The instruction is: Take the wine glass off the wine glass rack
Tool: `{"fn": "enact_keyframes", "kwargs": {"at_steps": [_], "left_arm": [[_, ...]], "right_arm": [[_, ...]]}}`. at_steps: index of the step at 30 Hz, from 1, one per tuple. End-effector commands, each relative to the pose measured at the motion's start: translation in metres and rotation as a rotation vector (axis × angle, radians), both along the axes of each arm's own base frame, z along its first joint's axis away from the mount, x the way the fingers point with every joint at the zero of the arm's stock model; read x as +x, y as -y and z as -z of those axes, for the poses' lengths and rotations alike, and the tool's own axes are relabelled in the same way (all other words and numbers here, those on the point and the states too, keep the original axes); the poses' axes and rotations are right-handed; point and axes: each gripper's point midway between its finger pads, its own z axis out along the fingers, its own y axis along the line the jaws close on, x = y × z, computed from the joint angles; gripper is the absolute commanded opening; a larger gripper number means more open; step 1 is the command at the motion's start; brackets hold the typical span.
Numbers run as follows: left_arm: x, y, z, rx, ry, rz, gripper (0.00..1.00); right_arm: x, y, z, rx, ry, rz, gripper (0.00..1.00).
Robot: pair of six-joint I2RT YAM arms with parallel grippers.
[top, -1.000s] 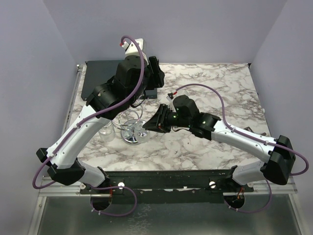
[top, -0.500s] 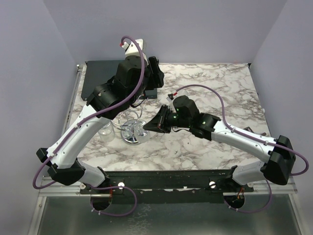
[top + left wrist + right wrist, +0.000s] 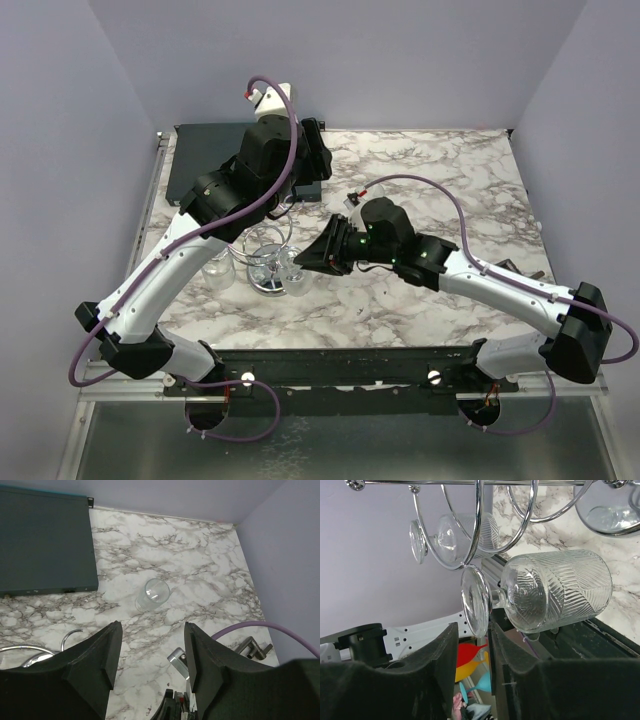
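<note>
The chrome wine glass rack (image 3: 268, 266) stands left of the table's middle; its wire loops (image 3: 480, 530) fill the top of the right wrist view. My right gripper (image 3: 308, 262) (image 3: 471, 642) is part open at the foot of a cut-pattern wine glass (image 3: 555, 597). The glass hangs upside down from a loop, with the bowl (image 3: 296, 284) at the rack's right side. Another glass (image 3: 455, 535) hangs on the rack. My left gripper (image 3: 316, 148) (image 3: 152, 650) is open and empty, high above the table behind the rack.
A dark grey box (image 3: 215, 150) (image 3: 45, 540) lies at the back left. A clear glass (image 3: 152, 594) lies on the marble near it. Another glass (image 3: 218, 270) is left of the rack. A dark T-shaped metal bar (image 3: 520, 268) (image 3: 252, 647) lies at the right.
My right gripper has shifted slightly to the right at the glass, whose bowl now shows at the rack's right edge. The left arm has barely moved.
</note>
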Motion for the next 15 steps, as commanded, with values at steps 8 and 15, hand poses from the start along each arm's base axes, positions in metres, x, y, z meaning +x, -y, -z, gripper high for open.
{"fn": "enact_keyframes", "kwargs": {"at_steps": [8, 15], "left_arm": [[-0.0034, -0.0058, -0.0135, -0.038, 0.027, 0.006, 0.58], [-0.0036, -0.0056, -0.0137, -0.042, 0.025, 0.008, 0.58]], "right_arm": [[-0.0040, -0.0071, -0.0098, 0.058, 0.007, -0.027, 0.25], [-0.0031, -0.0070, -0.0075, 0.060, 0.004, -0.019, 0.04]]}}
